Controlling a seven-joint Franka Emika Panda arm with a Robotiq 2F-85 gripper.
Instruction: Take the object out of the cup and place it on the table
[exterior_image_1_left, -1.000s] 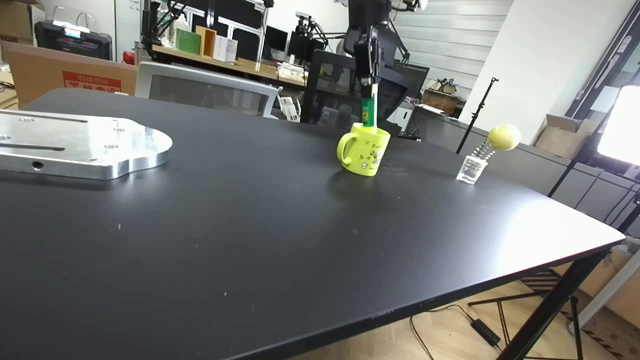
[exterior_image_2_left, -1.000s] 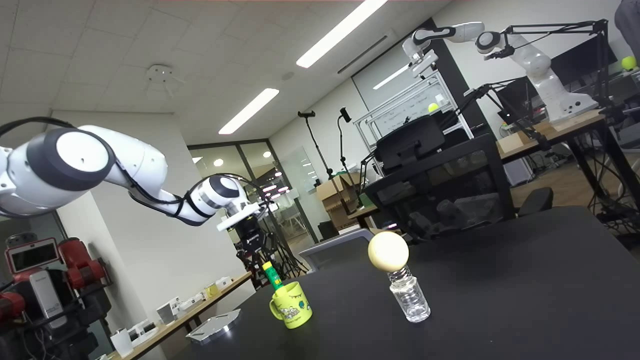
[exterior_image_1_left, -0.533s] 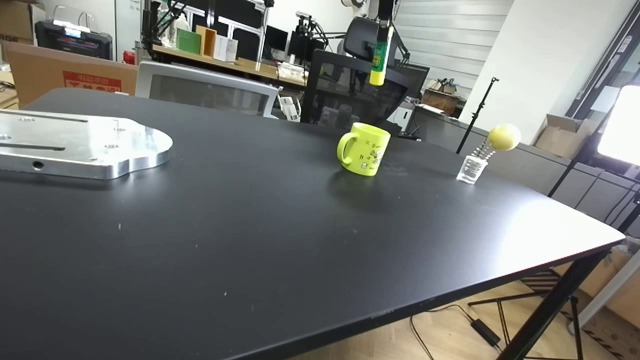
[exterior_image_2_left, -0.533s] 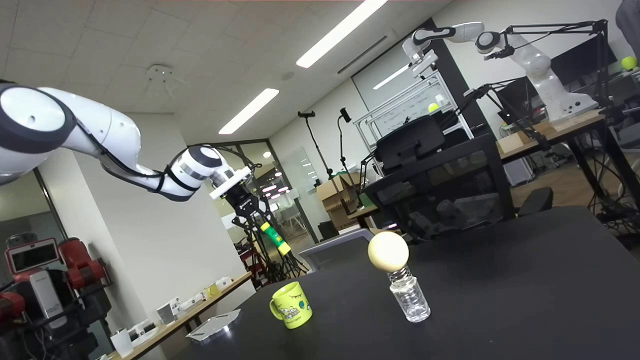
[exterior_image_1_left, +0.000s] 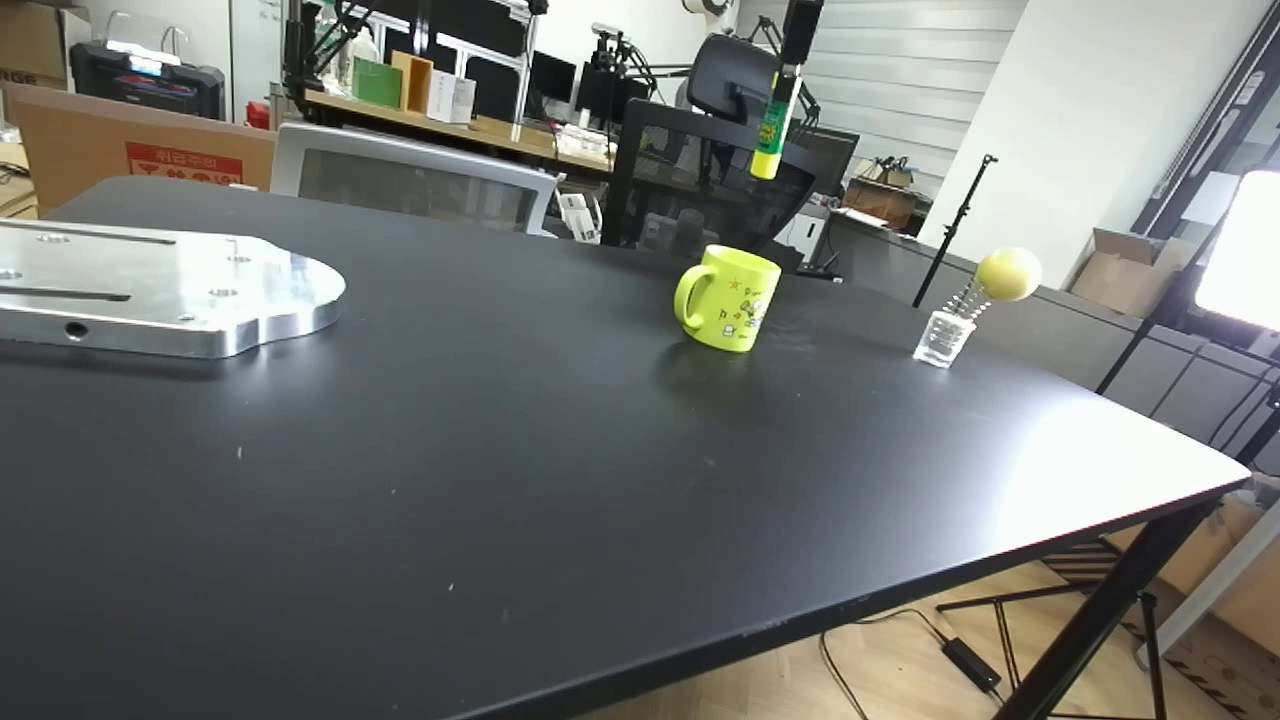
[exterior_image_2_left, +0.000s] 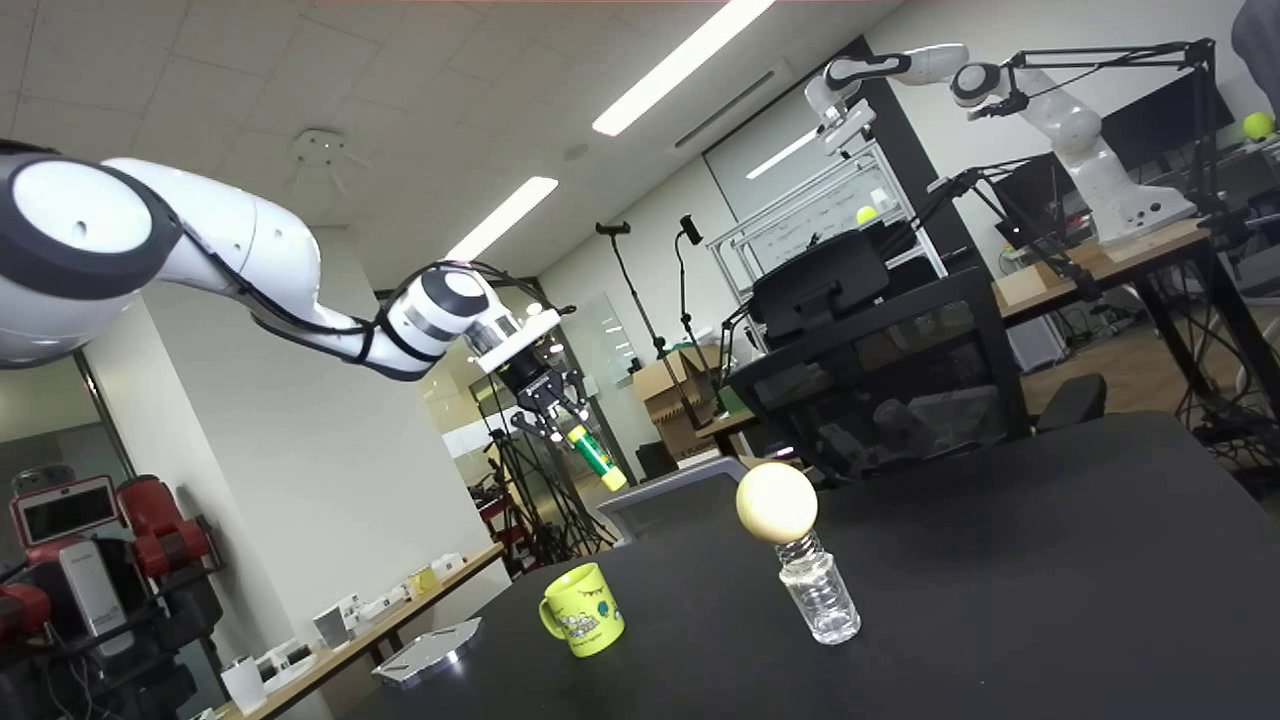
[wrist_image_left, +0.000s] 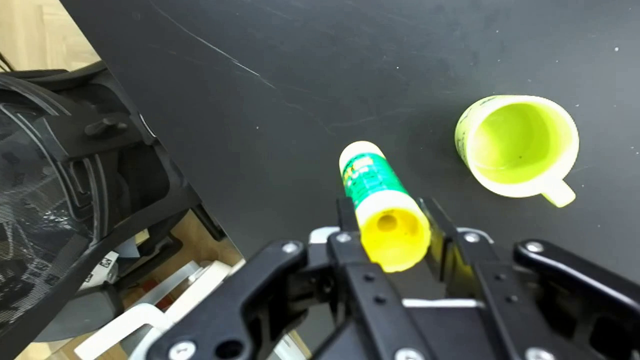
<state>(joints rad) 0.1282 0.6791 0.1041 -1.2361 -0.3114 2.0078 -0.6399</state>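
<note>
The claw (wrist_image_left: 387, 215), black and two-fingered, pinches the upper end of a green tube (wrist_image_left: 372, 177) with yellow ends, its fingers drawn in against either side. The tube points down below the claw, clear of the lime mug (exterior_image_1_left: 735, 305), which stands on the black table (exterior_image_1_left: 500, 460) lower than the claw and, in the wrist view, off to its right. Also in the wrist view, the table's edge and a dark mesh chair (wrist_image_left: 97, 200) lie to the claw's left. The lift looks done; setting down remains. To do it well, the claw should come down slowly between mug and edge, tube plumb, until the lower end meets the table squarely, and only then ease its fingers apart; laid on its side, the round tube would probably roll.
</note>
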